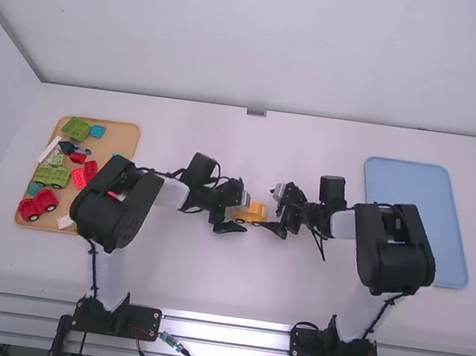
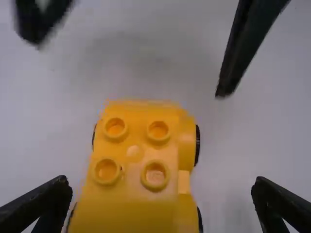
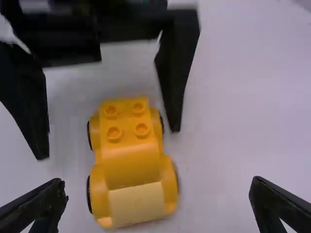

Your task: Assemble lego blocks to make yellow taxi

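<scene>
Straight ahead of the left gripper point(image 1: 243, 213), the right gripper point(image 1: 269, 209) stands in the way, facing it across the yellow car point(image 1: 255, 214); the car leaves a narrow gap beside one of the left gripper's spread fingers and a wider one beside the other; room between the right gripper's spread fingers is likewise uneven; open table point(image 1: 311, 148) lies to either side of both.

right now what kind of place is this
Probably a robot test bench: two arms are mounted at the edge of a white table, a tray of toy blocks sits at one side, and the grippers, left and right, are open around a yellow toy car.
</scene>
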### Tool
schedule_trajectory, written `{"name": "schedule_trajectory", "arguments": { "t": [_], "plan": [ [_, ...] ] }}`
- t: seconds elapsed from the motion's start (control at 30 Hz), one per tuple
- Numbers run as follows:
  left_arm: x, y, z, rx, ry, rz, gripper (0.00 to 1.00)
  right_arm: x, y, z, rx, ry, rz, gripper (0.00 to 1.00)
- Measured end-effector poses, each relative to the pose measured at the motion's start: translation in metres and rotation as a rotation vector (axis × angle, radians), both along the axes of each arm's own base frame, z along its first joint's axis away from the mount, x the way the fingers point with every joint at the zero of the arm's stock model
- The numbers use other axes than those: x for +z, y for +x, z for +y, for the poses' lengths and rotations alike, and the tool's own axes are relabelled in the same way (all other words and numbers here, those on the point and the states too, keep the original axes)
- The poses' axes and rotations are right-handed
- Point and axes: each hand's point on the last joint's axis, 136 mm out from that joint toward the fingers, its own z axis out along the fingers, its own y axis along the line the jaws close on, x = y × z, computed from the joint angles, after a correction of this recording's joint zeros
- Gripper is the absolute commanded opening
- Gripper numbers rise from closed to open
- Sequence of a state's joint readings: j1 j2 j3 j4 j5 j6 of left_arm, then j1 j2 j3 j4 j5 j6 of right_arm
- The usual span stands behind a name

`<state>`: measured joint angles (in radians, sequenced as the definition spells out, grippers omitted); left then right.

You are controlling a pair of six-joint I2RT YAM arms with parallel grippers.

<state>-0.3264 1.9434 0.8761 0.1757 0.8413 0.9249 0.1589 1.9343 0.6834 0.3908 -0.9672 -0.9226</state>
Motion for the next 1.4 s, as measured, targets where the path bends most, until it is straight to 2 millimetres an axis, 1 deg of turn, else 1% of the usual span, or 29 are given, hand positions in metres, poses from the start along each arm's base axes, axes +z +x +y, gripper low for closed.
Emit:
{"name": "schedule_trajectory", "arguments": {
  "t": [0.1, 0.13, 0.2, 0.23, 0.33, 0.37, 0.47, 0.5, 0.57, 0.7, 0.83, 0.9, 0.97, 1.03, 1.07, 1.1, 1.13, 1.17, 1.27, 1.4],
  "plan": [
    [0.018, -0.004, 0.006, -0.013, 0.037, -0.044, 0.99, -0.016, -0.011, 0.007, 0.028, -0.004, 0.05, 0.99],
    [0.024, -0.004, 0.008, -0.015, 0.042, -0.06, 0.99, -0.019, -0.013, 0.01, 0.037, -0.004, 0.054, 0.99],
    [0.035, -0.001, 0.014, -0.008, 0.048, -0.091, 0.99, -0.019, -0.014, 0.014, 0.048, 0.0, 0.041, 0.99],
    [0.042, 0.002, 0.021, 0.006, 0.05, -0.109, 0.99, -0.016, -0.011, 0.019, 0.057, 0.01, 0.018, 0.99],
    [0.053, 0.014, 0.043, 0.054, 0.031, -0.129, 0.99, -0.011, -0.002, 0.03, 0.065, 0.038, -0.036, 0.99],
    [0.054, 0.016, 0.047, 0.062, 0.026, -0.127, 0.99, -0.011, -0.001, 0.032, 0.066, 0.043, -0.043, 0.99],
    [0.058, 0.024, 0.069, 0.111, -0.007, -0.114, 0.99, -0.014, 0.002, 0.041, 0.069, 0.067, -0.054, 0.99],
    [0.059, 0.025, 0.07, 0.114, -0.011, -0.115, 0.99, -0.014, 0.002, 0.042, 0.07, 0.068, -0.054, 0.99],
    [0.062, 0.029, 0.082, 0.139, -0.039, -0.111, 0.99, -0.018, 0.0, 0.048, 0.074, 0.078, -0.043, 0.99],
    [0.059, 0.026, 0.091, 0.155, -0.06, -0.099, 0.99, -0.024, -0.006, 0.053, 0.078, 0.076, -0.003, 0.99],
    [0.055, 0.022, 0.091, 0.152, -0.07, -0.104, 0.99, -0.029, 0.0, 0.058, 0.077, 0.076, 0.028, 0.99],
    [0.054, 0.021, 0.091, 0.15, -0.073, -0.109, 0.99, -0.032, 0.005, 0.06, 0.078, 0.078, 0.043, 0.94],
    [0.054, 0.021, 0.091, 0.149, -0.073, -0.114, 0.99, -0.033, 0.008, 0.061, 0.08, 0.081, 0.047, 0.86],
    [0.054, 0.021, 0.091, 0.149, -0.074, -0.118, 0.99, -0.033, 0.008, 0.062, 0.085, 0.087, 0.057, 0.7],
    [0.054, 0.021, 0.09, 0.148, -0.074, -0.117, 0.99, -0.033, 0.007, 0.062, 0.086, 0.089, 0.061, 0.67],
    [0.054, 0.021, 0.09, 0.149, -0.074, -0.116, 0.99, -0.032, 0.007, 0.062, 0.087, 0.09, 0.064, 0.6],
    [0.054, 0.021, 0.09, 0.149, -0.074, -0.117, 0.99, -0.032, 0.007, 0.063, 0.088, 0.091, 0.063, 0.59],
    [0.054, 0.021, 0.09, 0.148, -0.074, -0.117, 0.99, -0.032, 0.007, 0.063, 0.089, 0.093, 0.064, 0.55],
    [0.054, 0.021, 0.09, 0.148, -0.074, -0.118, 0.99, -0.032, 0.007, 0.063, 0.088, 0.094, 0.066, 0.47],
    [0.054, 0.021, 0.09, 0.149, -0.074, -0.117, 0.99, -0.029, 0.009, 0.06, 0.087, 0.11, 0.069, 0.47]
  ]
}}
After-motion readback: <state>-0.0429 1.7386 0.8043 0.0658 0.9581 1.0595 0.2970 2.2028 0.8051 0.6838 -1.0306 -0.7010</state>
